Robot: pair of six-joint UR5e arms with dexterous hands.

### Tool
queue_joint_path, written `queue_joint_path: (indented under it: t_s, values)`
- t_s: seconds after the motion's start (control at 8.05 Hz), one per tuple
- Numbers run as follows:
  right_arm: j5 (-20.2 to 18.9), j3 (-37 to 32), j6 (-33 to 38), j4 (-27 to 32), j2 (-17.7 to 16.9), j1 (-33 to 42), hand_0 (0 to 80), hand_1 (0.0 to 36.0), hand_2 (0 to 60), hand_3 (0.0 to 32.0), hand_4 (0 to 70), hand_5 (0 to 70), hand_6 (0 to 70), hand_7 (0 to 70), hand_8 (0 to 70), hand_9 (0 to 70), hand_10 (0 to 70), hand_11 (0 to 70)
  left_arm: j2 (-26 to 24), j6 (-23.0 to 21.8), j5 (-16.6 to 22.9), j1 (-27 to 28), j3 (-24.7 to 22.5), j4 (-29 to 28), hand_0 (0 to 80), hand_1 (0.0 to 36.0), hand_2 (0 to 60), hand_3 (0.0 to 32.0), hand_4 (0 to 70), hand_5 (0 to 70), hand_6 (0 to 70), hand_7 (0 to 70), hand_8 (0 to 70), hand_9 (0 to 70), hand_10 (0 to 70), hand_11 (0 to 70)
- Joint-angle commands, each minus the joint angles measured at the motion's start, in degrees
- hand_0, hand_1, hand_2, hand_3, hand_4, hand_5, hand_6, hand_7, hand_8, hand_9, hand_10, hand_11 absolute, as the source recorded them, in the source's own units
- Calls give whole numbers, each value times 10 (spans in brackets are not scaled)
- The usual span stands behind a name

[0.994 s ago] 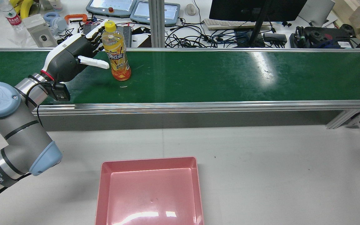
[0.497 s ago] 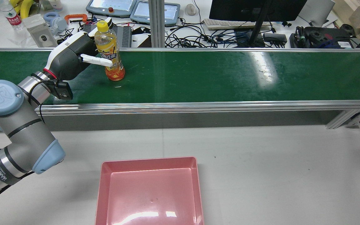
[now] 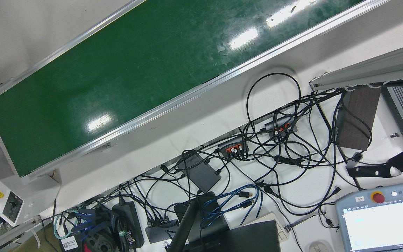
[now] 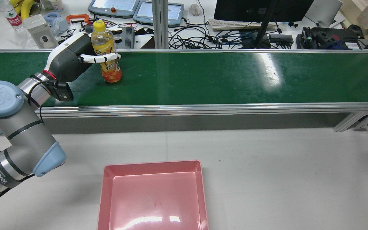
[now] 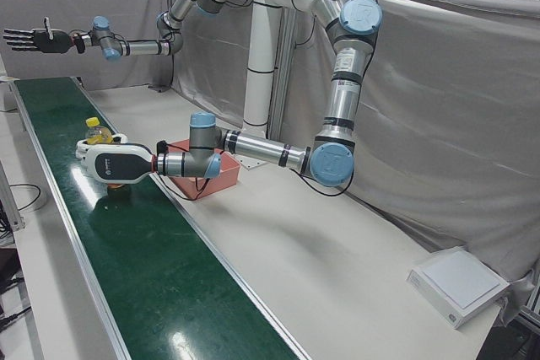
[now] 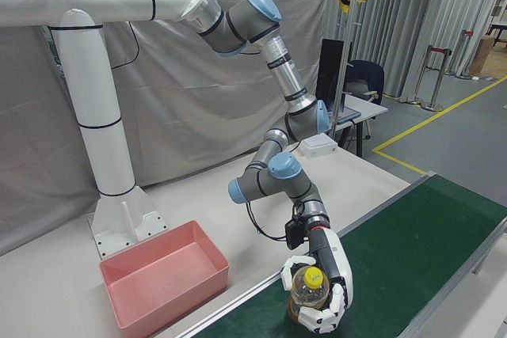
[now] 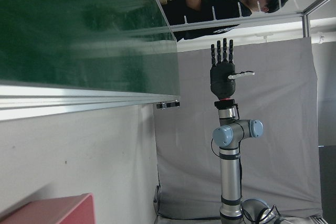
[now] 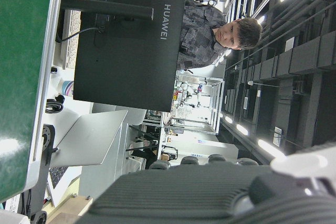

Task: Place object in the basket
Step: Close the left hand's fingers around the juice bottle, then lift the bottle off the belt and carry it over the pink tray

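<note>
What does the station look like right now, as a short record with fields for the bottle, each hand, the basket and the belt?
bottle: clear plastic bottle of orange drink with a yellow cap, upright on the belt
left hand: white and dark grey robot hand, fingers wrapped around the bottle's middle
right hand: dark robot hand, open, raised well away from the bottle
basket: pink rectangular plastic basket, nothing inside, on the white table
belt: green conveyor belt, carrying only the bottle

Left hand [image 5: 114, 163] wrapped round upright bottle [image 5: 99, 134] on green belt [image 5: 126, 267]; right hand [image 5: 29, 40] raised, fingers spread.
</note>
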Motion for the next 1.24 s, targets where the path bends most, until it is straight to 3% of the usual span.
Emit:
queue_joint_path:
  t_s: [0.0,0.37,0.62,0.87,1.12]
  values:
    - [0,1,1,0,0,0,0,0,0,0,0,0,0,0,0,0,0,0,0,-7,2,-11,-20,13,476,276,600,0,309,630,471,616,585,700,644,700]
    - [0,1,1,0,0,0,0,0,0,0,0,0,0,0,0,0,0,0,4,1,13,-1,-68,38,479,274,600,0,308,612,451,593,561,700,601,700]
    - [0,1,1,0,0,0,0,0,0,0,0,0,0,0,0,0,0,0,4,34,105,8,-100,46,473,256,600,0,321,596,462,596,555,700,605,700]
    - [0,1,1,0,0,0,0,0,0,0,0,0,0,0,0,0,0,0,13,48,107,97,-141,44,466,231,600,0,349,574,461,595,531,700,578,700]
    - [0,1,1,0,0,0,0,0,0,0,0,0,0,0,0,0,0,0,14,88,108,179,-172,59,469,232,600,0,390,587,477,627,536,700,562,700]
